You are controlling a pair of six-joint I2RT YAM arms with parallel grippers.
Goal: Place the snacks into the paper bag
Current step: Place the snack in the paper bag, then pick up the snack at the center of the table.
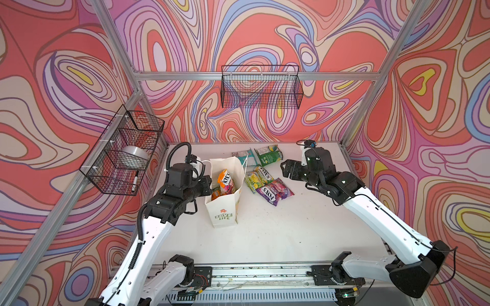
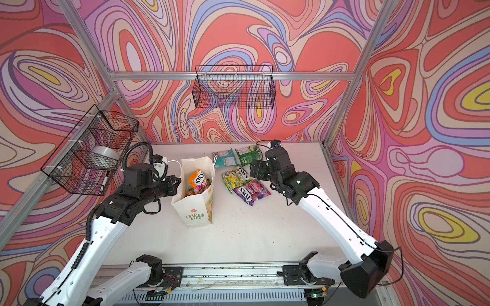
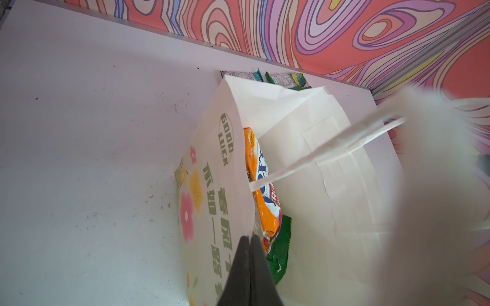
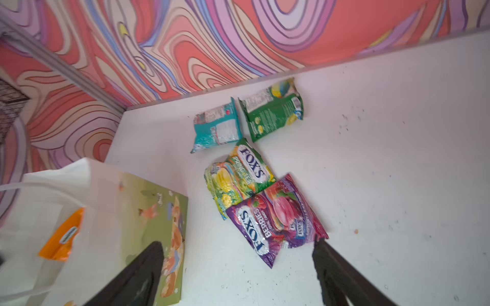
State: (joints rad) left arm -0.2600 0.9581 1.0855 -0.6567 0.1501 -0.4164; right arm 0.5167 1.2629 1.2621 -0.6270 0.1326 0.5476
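Note:
The white paper bag [image 1: 224,212] stands open left of the table's middle, tilted slightly. An orange packet [image 1: 225,180] and a green one [image 3: 281,238] sit inside it. My left gripper [image 3: 250,237] is shut on the bag's left rim. To the right of the bag, four snacks lie on the table. They are a purple packet [image 1: 275,193], a yellow-green one [image 1: 258,177], a green one [image 1: 267,155] and a teal one [image 1: 242,156]. My right gripper [image 4: 238,242] hangs open above the table, just right of the purple packet [image 4: 275,225], with nothing between its fingers.
A black wire basket [image 1: 261,87] hangs on the back wall. Another basket [image 1: 124,153] on the left wall holds a tape roll and a marker. A metal rail [image 1: 265,273] runs along the table's front edge between the arm bases.

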